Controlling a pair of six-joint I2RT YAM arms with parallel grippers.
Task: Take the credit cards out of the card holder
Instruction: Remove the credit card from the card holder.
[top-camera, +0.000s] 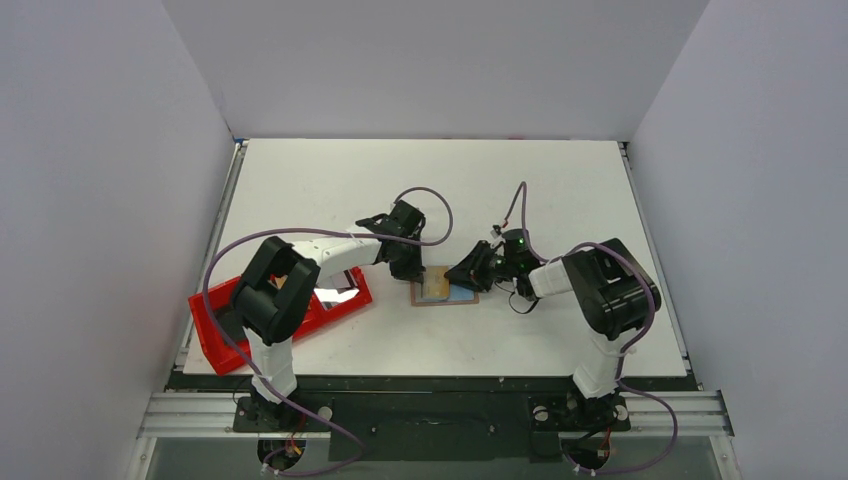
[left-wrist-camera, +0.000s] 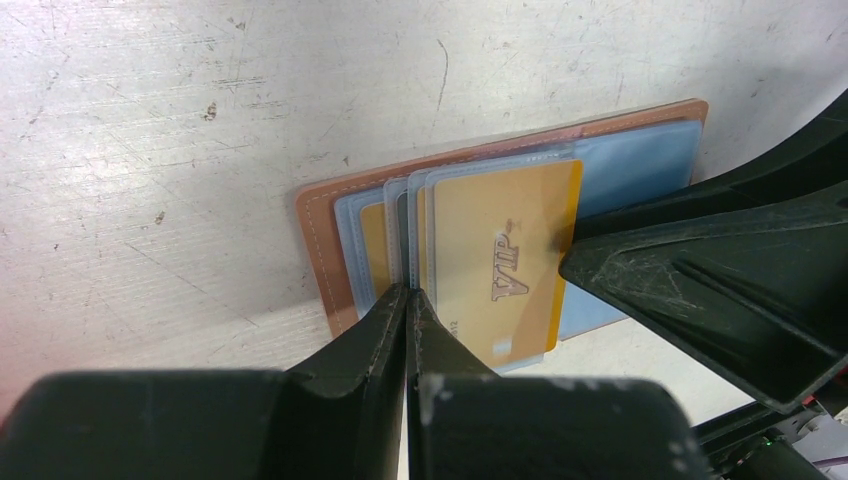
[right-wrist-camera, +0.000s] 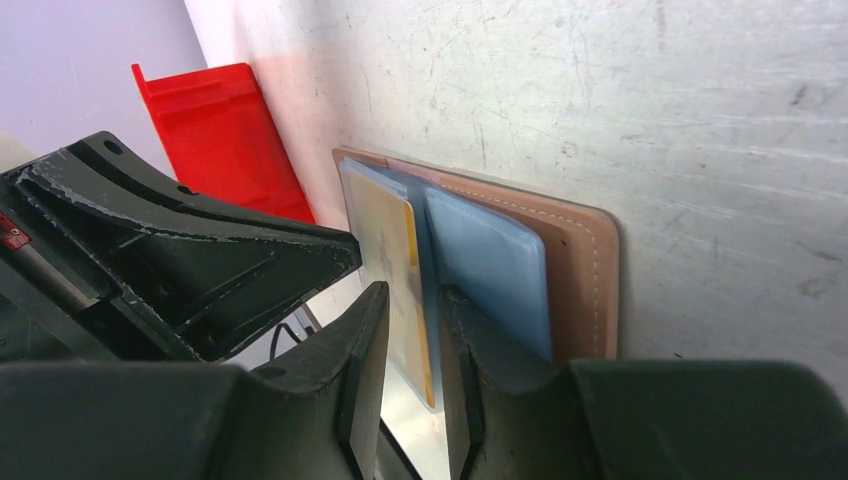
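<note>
The card holder (top-camera: 446, 299) lies open on the table, tan leather rim (left-wrist-camera: 318, 250) around pale blue sleeves (right-wrist-camera: 490, 260). A gold credit card marked VIP (left-wrist-camera: 500, 250) sits in a sleeve with only a thin strip out at the right. A second gold card (left-wrist-camera: 372, 248) sits inside a sleeve. My left gripper (left-wrist-camera: 408, 293) is shut, its tips resting on the sleeves towards the holder's left end. My right gripper (right-wrist-camera: 410, 295) stands narrowly open, with the gold card's (right-wrist-camera: 385, 240) free edge in the gap between its fingers. One of those fingers (left-wrist-camera: 680, 260) touches the card's right edge.
A red tray (top-camera: 222, 335) sits at the table's left edge under the left arm, with a pale shiny flat thing (top-camera: 335, 283) in it. The tray (right-wrist-camera: 225, 130) also shows beyond the holder in the right wrist view. Grey walls enclose the table.
</note>
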